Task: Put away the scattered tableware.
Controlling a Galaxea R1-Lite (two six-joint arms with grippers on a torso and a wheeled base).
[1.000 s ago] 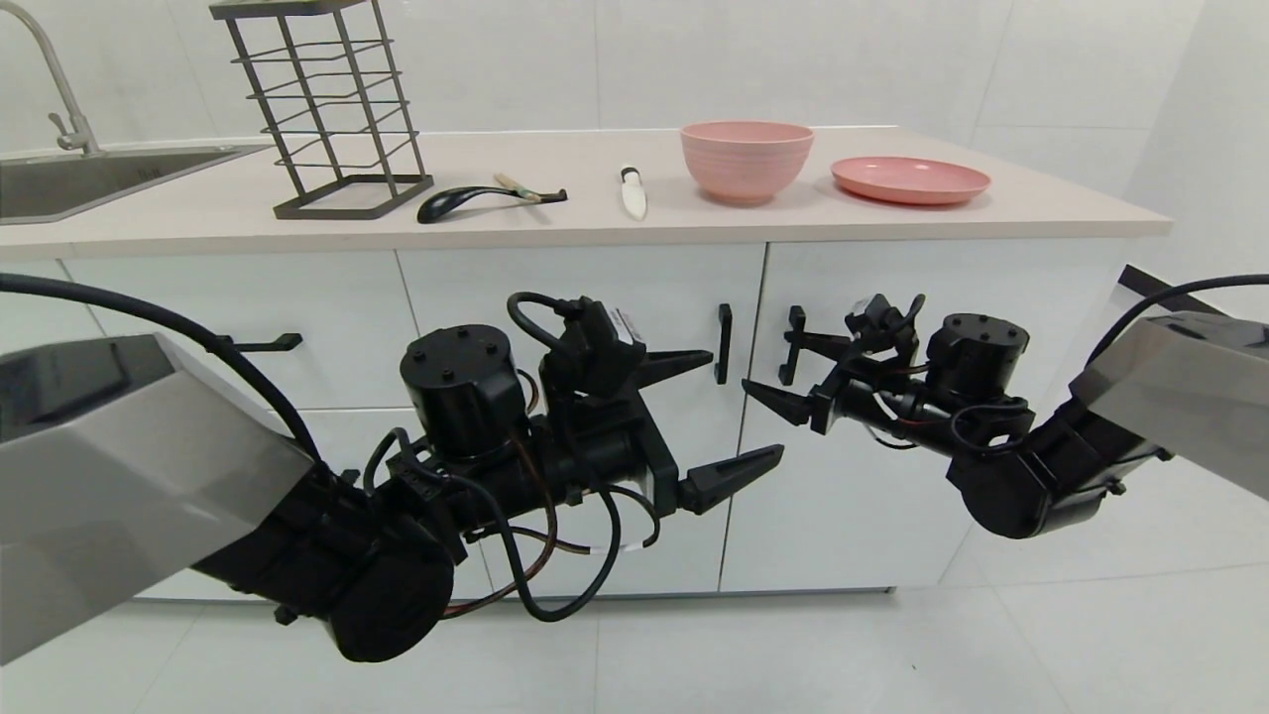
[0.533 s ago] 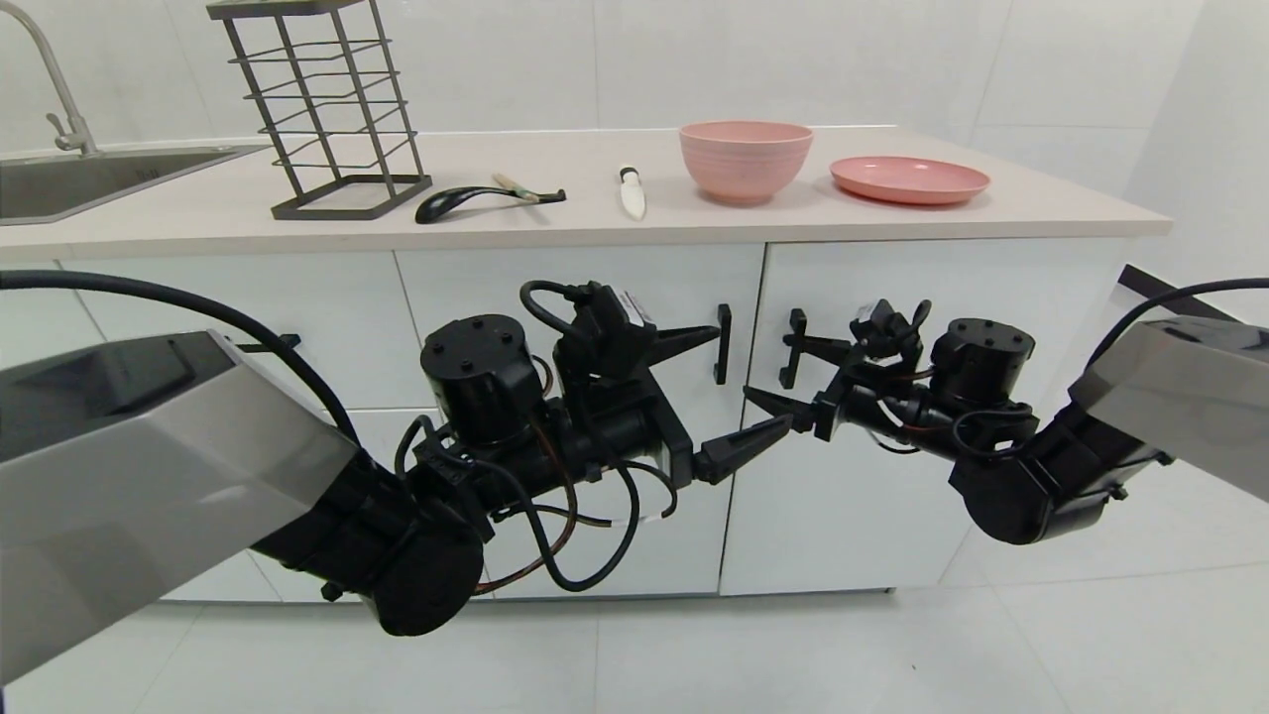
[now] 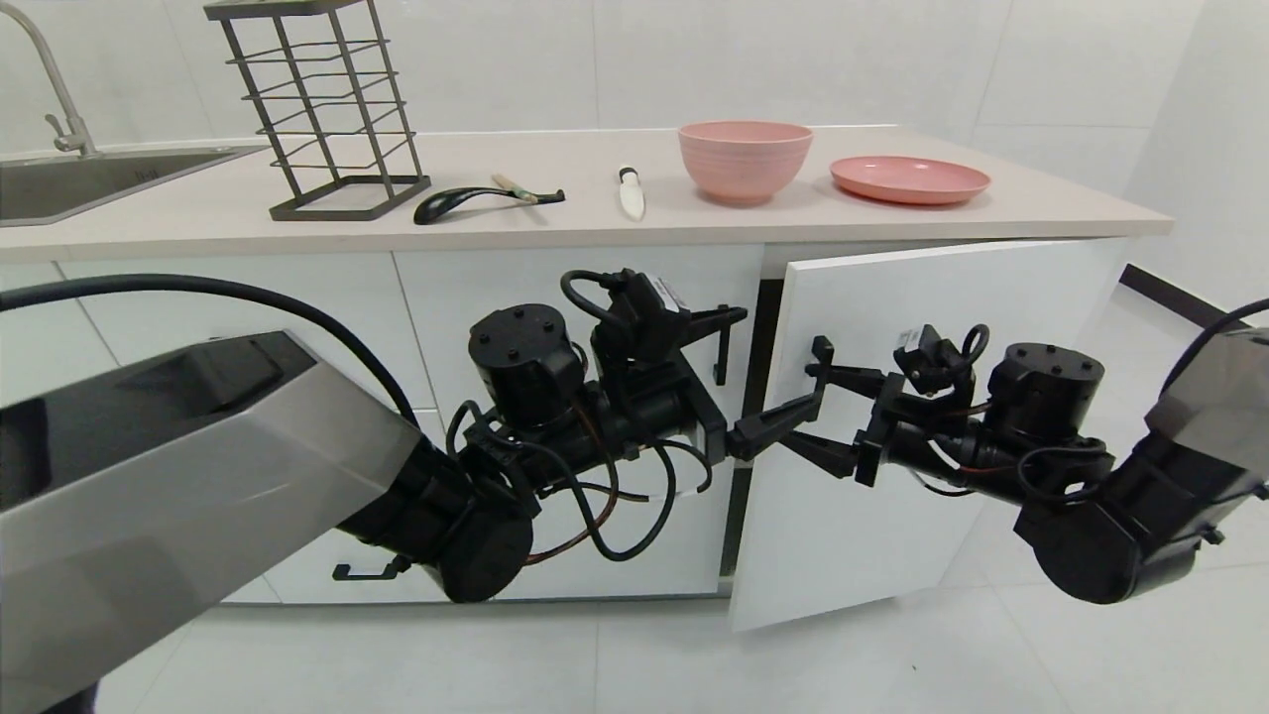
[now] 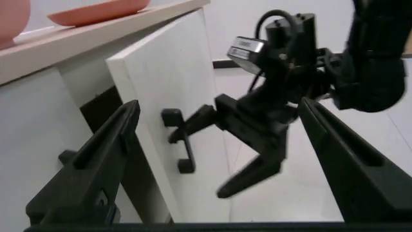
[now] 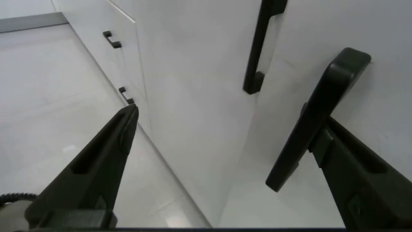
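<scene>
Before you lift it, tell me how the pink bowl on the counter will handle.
The pink bowl looks matte, like plastic, so it is probably light and not brittle. It sits upright on a narrower foot on the smooth counter, so a push would likely slide it rather than tip it.

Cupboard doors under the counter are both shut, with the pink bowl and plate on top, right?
Not quite: the right cupboard door is swung partly open, as the head view shows. The left door is shut, and the pink bowl and pink plate do sit on the counter.
</scene>
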